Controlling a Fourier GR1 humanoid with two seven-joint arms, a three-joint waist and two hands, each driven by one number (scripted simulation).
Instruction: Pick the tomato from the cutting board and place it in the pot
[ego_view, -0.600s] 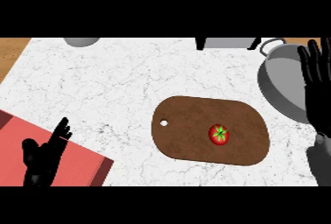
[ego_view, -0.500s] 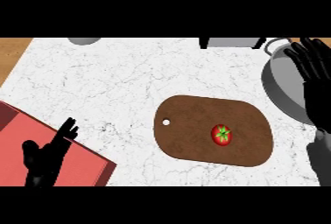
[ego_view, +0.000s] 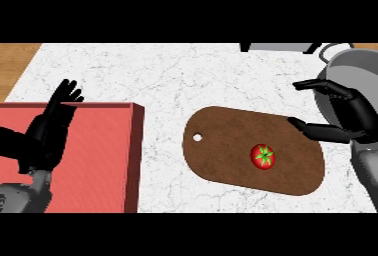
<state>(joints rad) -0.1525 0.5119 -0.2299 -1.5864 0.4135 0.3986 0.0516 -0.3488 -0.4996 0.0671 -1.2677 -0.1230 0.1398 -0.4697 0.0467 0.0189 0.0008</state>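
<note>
Head view: the tomato (ego_view: 263, 155) lies on the right half of the cutting board (ego_view: 221, 140), with the right hand (ego_view: 353, 117) released and empty near it. Probably light, smooth and soft, it suits a hold around its middle.

Left hand (ego_view: 46, 132) held open and upright, fingers straight and close together, tips pointed away from the body. Nothing is held in it. Left forearm (ego_view: 26, 196) seen directly behind the wrist, brought in from the lower left corner. Right hand (ego_view: 353, 116) spread open, nothing held. Its fingers (ego_view: 328, 88) are extended toward the left hand with a slight bend. Thumb (ego_view: 317, 131) set apart below them, a wide gap left between. Right forearm (ego_view: 367, 165) seen behind the wrist, along the right edge.
</note>
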